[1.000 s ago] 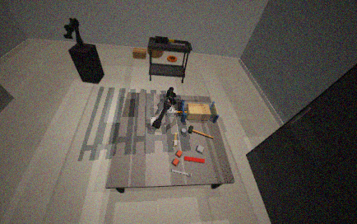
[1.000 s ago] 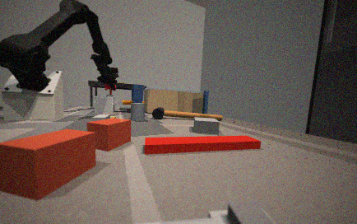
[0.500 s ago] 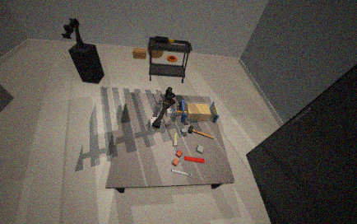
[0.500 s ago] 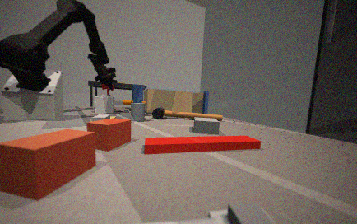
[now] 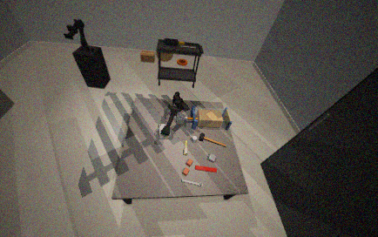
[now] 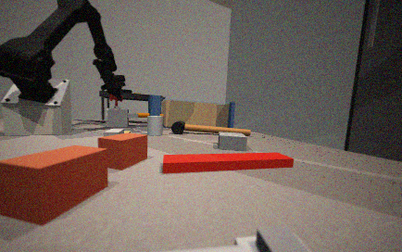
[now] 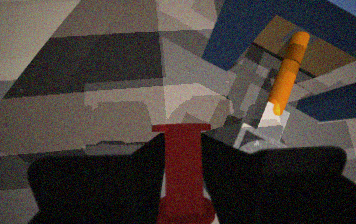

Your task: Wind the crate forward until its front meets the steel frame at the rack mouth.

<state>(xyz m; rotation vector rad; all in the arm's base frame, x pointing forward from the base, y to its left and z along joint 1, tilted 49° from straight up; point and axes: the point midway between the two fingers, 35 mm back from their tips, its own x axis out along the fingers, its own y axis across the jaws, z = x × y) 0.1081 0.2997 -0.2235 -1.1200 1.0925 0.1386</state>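
Observation:
My gripper (image 5: 186, 107) (image 6: 116, 95) (image 7: 179, 137) is shut on the red winch handle (image 6: 116, 101) (image 7: 183, 172). In the exterior view it holds the handle above the grey winch (image 6: 118, 118) (image 5: 181, 118). In the wrist view the winch lies to the right of the handle; its top hole cannot be made out. The orange strap (image 5: 192, 118) (image 6: 149, 115) (image 7: 286, 80) runs from the winch towards the crate. The tan crate (image 5: 210, 118) (image 6: 190, 113) sits flat between the blue end frames (image 5: 193, 118) (image 7: 225, 40) of the rack. The handle's lower end is hidden.
A hammer (image 5: 214, 140) (image 6: 210, 129) and a pale cylinder (image 5: 194, 138) (image 6: 155, 125) lie in front of the rack. Farther forward are a grey block (image 5: 212, 158) (image 6: 232, 141), a red bar (image 5: 205, 169) (image 6: 227, 162), two orange blocks and a wrench (image 5: 192, 183).

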